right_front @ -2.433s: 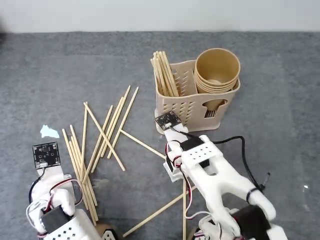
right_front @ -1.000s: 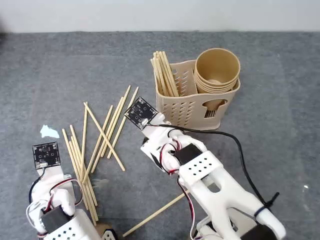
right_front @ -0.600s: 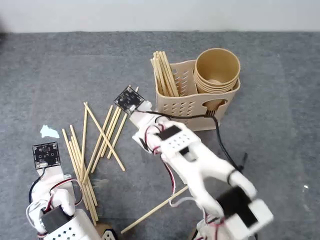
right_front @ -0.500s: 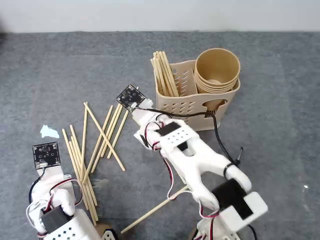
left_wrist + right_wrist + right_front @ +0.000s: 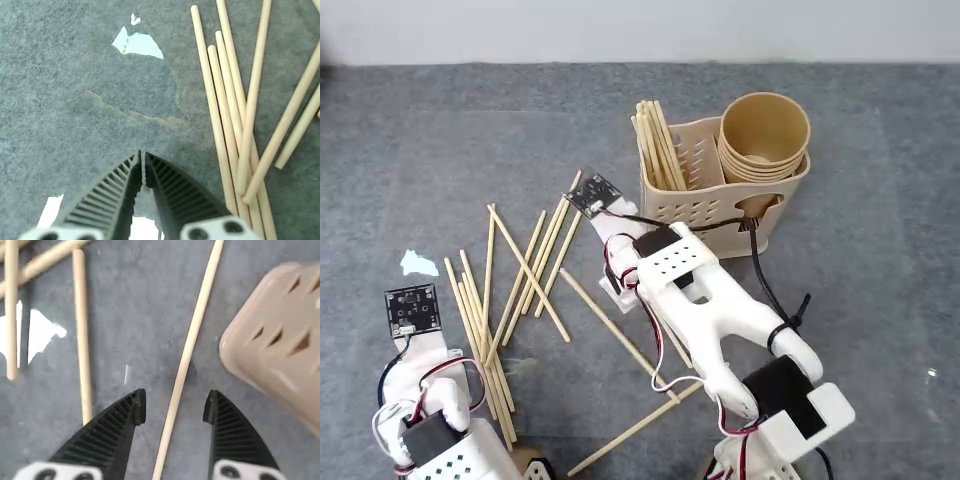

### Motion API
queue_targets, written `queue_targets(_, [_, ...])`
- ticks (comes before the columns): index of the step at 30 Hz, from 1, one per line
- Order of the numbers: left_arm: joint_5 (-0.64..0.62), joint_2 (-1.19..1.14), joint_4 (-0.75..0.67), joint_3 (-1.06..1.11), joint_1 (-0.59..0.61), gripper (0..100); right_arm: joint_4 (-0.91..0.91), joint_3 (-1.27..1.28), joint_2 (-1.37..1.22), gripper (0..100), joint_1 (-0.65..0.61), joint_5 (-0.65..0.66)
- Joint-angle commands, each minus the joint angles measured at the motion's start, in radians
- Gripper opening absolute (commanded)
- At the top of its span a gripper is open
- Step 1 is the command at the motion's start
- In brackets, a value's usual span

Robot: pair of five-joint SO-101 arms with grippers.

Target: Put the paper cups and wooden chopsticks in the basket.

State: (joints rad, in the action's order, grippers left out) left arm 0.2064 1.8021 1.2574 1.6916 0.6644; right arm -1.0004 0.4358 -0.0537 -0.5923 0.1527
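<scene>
While the paper cups (image 5: 765, 130) sit stacked in the basket (image 5: 720, 215), with a bundle of chopsticks (image 5: 660, 145) upright in the compartment next to them, the job is down to the loose sticks on the table. The right claw (image 5: 175, 402) hangs low over the grey mat (image 5: 135, 305) with its jaws apart. And look, one chopstick (image 5: 192, 335) runs straight through the gap between them, touching neither fingertip as far as I can tell. The basket's corner sits just beyond one fingertip, and a second stick (image 5: 82, 340) lies just outside the other.

So this looks like the pick on that single stick. The next move calls for dropping a touch and closing squarely on it. Then it has to lift and tip the stick into the chopstick compartment without catching the basket wall.

Over at the left claw (image 5: 143, 165), the jaws are together on nothing, above bare mat. A cluster of loose chopsticks (image 5: 225, 115) lies just off to one side and ahead of it, so there is plenty waiting.
</scene>
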Motion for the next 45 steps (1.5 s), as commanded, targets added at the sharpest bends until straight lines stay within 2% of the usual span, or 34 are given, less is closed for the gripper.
queue_targets(1, [0.006,0.018,0.008,-0.008,0.008,1,-0.025,-0.054,0.070,20.5,0.012,-0.046])
queue_targets(8, [0.006,0.018,0.008,-0.008,0.008,1,-0.016,-0.057,0.015,20.6,-0.039,-0.066])
queue_targets(20, [0.006,0.018,0.008,-0.008,0.008,1,0.065,-0.071,-0.166,18.4,-0.039,-0.061])
queue_targets(25, [0.006,0.018,0.008,-0.008,0.008,1,0.062,-0.071,-0.165,5.6,-0.042,-0.060])
queue_targets(28, [0.006,0.018,0.008,-0.008,0.008,1,0.062,-0.071,-0.165,1.1,-0.042,-0.060])
queue_targets(39, [0.006,0.018,0.008,-0.008,0.008,1,0.024,-0.068,-0.056,0.8,-0.045,-0.058])
queue_targets(45, [0.006,0.018,0.008,-0.008,0.008,1,-0.104,-0.064,0.048,0.9,-0.139,-0.066])
